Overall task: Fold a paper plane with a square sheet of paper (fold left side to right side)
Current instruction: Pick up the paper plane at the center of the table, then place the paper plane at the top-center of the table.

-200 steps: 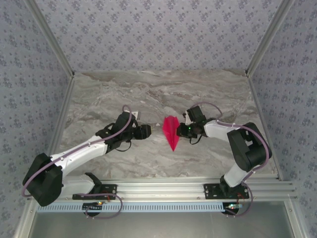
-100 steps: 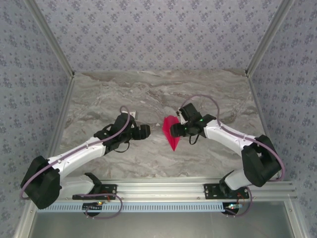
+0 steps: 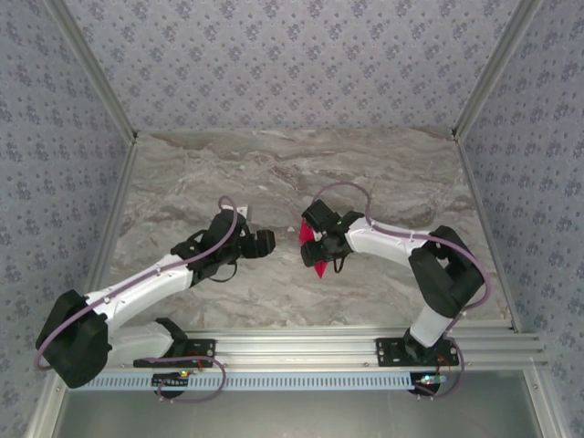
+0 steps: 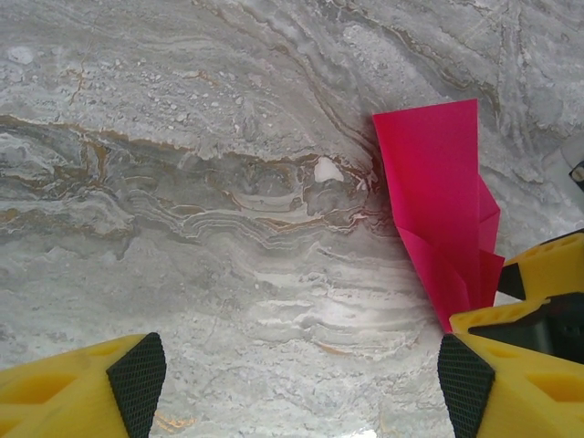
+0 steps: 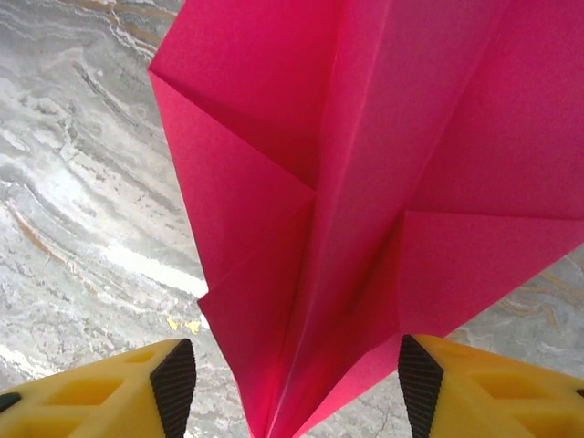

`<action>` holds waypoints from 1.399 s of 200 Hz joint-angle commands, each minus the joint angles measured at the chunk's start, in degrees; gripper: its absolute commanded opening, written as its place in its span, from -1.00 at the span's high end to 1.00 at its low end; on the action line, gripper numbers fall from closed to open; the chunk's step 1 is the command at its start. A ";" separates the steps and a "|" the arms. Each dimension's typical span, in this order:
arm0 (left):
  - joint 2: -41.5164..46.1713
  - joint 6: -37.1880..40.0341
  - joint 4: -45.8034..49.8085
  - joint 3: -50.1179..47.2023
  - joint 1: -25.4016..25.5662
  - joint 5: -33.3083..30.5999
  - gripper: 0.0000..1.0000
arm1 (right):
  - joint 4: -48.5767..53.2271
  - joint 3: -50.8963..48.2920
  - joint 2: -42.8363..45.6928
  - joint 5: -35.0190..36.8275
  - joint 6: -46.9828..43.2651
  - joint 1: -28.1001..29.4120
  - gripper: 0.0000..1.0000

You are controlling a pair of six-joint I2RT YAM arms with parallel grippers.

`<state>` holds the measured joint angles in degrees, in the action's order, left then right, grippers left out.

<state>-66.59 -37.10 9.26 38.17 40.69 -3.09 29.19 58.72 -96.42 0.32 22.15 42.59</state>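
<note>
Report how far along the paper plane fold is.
Done: the paper plane already lies creased into a narrow pointed dart with layered flaps. In hand: the right gripper straddles its narrow end, jaws open; the left gripper hangs open beside it. Left: probably only pressing creases, if anything.

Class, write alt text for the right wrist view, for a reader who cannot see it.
A creased magenta paper plane spreads over a grey marbled table, narrowing toward the camera. Its narrow end sits between the right tool's yellow fingers, which stand open either side.
</note>
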 commanded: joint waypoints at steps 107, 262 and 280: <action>1.81 0.23 2.23 -0.27 -0.42 -1.91 -0.63 | -1.25 2.86 -3.62 3.50 2.29 -0.86 0.68; 5.02 3.93 1.20 -1.77 -0.41 4.28 -0.97 | 15.89 42.82 -28.91 2.77 2.30 -15.50 0.81; 4.84 4.28 1.44 -1.65 -0.42 4.75 -0.97 | 16.24 43.65 -30.11 2.45 2.37 -15.69 0.81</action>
<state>-62.65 -34.50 10.55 36.03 40.58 0.14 41.12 99.57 -124.86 2.04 24.16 27.14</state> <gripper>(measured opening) 0.982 0.096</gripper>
